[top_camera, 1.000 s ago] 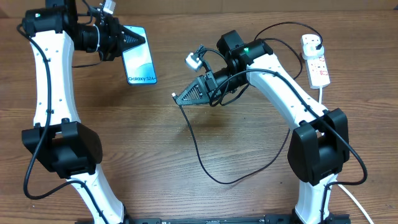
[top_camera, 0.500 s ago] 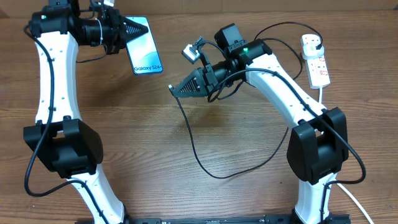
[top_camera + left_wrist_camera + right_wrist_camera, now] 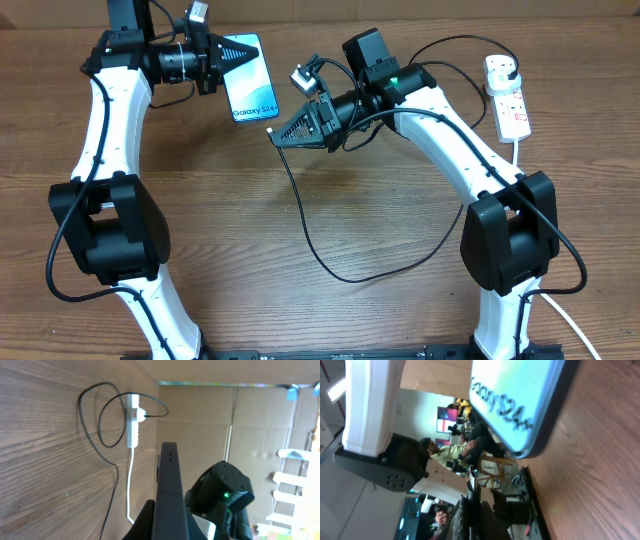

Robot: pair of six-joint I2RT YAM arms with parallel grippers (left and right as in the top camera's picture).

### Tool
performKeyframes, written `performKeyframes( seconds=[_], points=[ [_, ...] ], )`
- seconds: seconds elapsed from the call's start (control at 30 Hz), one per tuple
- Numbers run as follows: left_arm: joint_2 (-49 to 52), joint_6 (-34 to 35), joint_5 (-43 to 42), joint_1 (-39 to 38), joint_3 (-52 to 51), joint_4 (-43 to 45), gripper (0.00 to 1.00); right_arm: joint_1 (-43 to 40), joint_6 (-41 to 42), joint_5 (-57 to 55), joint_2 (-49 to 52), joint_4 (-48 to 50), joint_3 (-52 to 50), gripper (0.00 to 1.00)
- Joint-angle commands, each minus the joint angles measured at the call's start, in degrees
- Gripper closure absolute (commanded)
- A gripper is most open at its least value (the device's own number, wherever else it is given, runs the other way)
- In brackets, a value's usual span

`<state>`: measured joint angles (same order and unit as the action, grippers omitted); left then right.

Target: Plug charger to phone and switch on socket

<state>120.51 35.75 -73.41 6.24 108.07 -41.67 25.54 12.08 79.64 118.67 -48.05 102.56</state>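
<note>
The phone with its light blue "Galaxy S24+" screen hangs above the table at the back, my left gripper shut on its far end. In the left wrist view the phone shows edge-on between the fingers. My right gripper is shut on the charger near its small connector tip, which sits just below the phone's lower right corner. In the right wrist view the connector points up toward the phone. The charger's black cable loops over the table. Its white plug sits in the white socket at the far right.
The socket's thick white cord runs down the right side past the right arm's base. The left arm's base stands at the front left. Cardboard walls rise behind the table's back edge.
My left gripper has carried the phone to the right and turned it toward the right arm. The right gripper has moved left and up with the connector, closing the gap to the phone.
</note>
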Motion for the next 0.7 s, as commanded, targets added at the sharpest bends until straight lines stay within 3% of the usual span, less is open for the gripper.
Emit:
performKeyframes(
  seconds=[0.0, 0.33, 0.67],
  points=[
    [-0.81, 1.99, -4.81, 0.0, -0.04, 1.68, 0.96, 0.48, 4.87, -1.86, 0.98, 2.43, 0.13, 0.96],
    [-0.81, 1.97, -5.27, -0.31, -0.02, 1.66, 0.95, 0.59, 12.0, -4.83, 1.05, 10.16, 0.02, 0.96],
    [-0.81, 1.99, -4.39, -1.2, -0.04, 1.9, 0.96, 0.66, 12.2, -5.07, 1.05, 10.75, 0.02, 0.96]
  ],
)
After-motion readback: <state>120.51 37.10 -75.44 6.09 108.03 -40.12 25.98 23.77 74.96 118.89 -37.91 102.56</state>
